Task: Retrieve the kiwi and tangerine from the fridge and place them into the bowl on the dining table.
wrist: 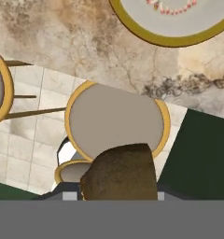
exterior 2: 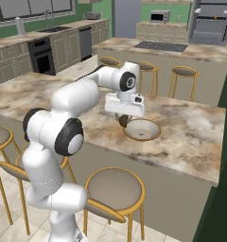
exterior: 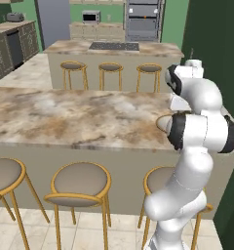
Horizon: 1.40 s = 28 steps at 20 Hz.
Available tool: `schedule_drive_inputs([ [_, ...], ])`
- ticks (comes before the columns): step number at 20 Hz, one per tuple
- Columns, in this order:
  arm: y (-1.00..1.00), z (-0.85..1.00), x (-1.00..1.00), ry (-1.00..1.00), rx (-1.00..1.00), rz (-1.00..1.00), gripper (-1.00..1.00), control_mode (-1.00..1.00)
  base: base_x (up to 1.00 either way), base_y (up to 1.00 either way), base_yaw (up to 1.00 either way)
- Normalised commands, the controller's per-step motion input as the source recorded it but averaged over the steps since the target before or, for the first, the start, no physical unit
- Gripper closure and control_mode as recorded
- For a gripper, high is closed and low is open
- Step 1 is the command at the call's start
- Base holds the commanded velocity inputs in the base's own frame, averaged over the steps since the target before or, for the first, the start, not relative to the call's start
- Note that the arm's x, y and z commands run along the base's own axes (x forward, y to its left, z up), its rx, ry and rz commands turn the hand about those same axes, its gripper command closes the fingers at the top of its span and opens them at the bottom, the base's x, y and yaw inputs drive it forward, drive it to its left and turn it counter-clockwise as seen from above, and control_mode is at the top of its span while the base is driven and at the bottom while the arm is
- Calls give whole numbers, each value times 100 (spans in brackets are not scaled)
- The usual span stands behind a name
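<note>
Brown fuzzy kiwi (wrist: 119, 172) sits clamped in the fingers (exterior 2: 124, 121), just beside the bowl (exterior 2: 142, 129) rim, above the tabletop (exterior 2: 191, 127). Prob. light, soft-skinned; hold w/ gentle squeeze across its middle.

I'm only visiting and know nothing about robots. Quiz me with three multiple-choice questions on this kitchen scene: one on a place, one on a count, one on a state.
1. Where is the bowl?
A) on a stool
B) on the dining table
C) on the floor

2. How many stools stand at the far island?
A) one
B) three
C) five

3. What is the pincer doing?
A) hanging open and empty
B) pressing a stool seat
C) gripping a brown kiwi

Answers: B, it sits on the marbled top; B, three seats line its front; C, the kiwi sits between its tips, beside the bowl.
</note>
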Motion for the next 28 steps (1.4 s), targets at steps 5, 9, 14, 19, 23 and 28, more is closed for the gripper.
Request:
schedule_drive_inputs([
  [5, -12, -16, 40, 17, 0, 1, 100, -100, 0, 0, 0],
  [9, -22, -14, 38, 14, 1, 1, 100, -100, 0, 0, 0],
  [14, -27, -19, 35, 12, 2, 3, 100, -100, 0, 0, 0],
  [19, -21, -34, 52, 7, 1, 6, 100, -100, 0, 0, 0],
  [23, -15, -43, 54, 8, 1, 9, 100, -100, 0, 0, 0],
  [28, 0, -33, 17, 2, 0, 12, 100, -100, 0, 0, 0],
])
